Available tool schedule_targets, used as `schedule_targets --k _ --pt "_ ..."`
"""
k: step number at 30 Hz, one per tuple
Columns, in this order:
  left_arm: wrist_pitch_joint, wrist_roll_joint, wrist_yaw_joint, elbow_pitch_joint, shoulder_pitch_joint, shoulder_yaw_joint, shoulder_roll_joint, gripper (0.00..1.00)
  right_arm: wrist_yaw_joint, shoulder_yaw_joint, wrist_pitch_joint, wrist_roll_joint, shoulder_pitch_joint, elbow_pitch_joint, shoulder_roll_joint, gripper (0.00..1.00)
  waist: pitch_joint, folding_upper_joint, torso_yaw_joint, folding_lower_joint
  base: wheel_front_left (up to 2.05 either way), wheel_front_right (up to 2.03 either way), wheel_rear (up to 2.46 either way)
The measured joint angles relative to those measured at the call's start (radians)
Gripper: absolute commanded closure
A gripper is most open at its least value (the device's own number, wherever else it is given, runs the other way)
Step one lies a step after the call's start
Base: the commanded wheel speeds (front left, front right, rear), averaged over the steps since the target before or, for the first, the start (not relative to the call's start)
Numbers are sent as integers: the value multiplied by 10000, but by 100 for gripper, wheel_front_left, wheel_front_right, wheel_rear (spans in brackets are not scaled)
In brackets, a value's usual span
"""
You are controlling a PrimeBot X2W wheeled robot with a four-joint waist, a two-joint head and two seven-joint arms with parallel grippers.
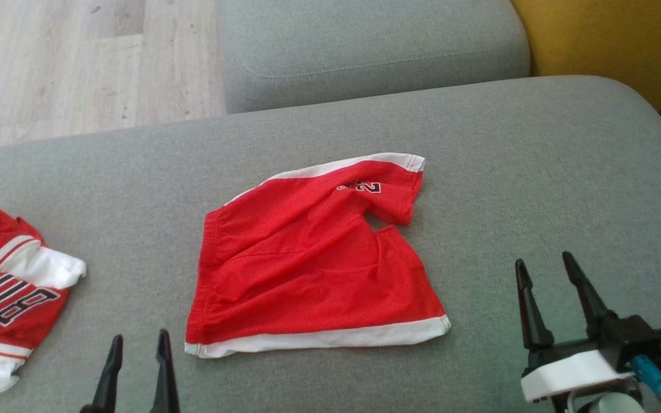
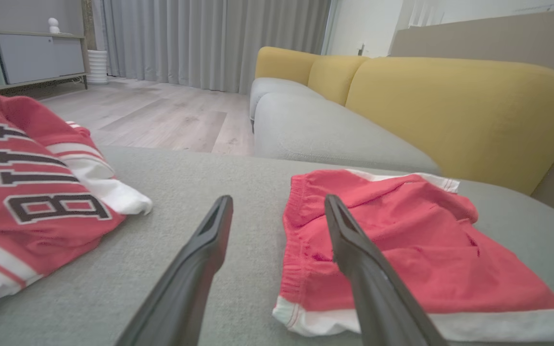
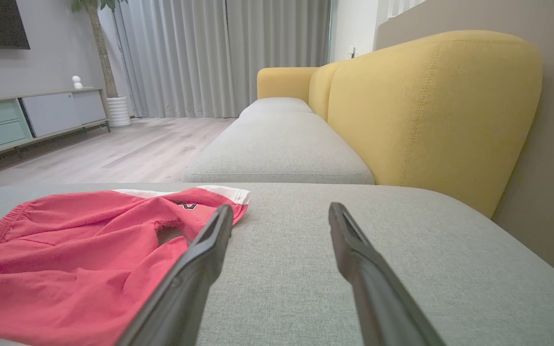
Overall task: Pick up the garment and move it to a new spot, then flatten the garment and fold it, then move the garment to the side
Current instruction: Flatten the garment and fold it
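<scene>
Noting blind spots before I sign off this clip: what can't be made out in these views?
1. Jersey: head view, the left edge cuts it off, so the lettering is incomplete.
2. Print on the red shorts: head view, too small and creased to read.
3. Left gripper: head view, the bottom edge hides all but its fingers.
4. Shorts' underside: hidden against the cushion in every view.

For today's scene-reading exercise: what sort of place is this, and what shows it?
Most likely a home living room: a grey and yellow sofa, a low sideboard, and full-length curtains beside a wood floor.
</scene>
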Motion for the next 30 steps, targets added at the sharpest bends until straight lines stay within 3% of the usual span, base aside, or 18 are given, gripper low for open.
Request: schedule_targets --k 9,30 --pt "-10 1012 -926 690 110 980 -533 0 0 284 0 -102 189 468 182 0 -70 0 60 0 0 0 0" --pt "-10 1313 -1294 1126 193 1329 -694 0 0 495 0 -82 160 621 190 0 -91 0 297 1 0 0 0"
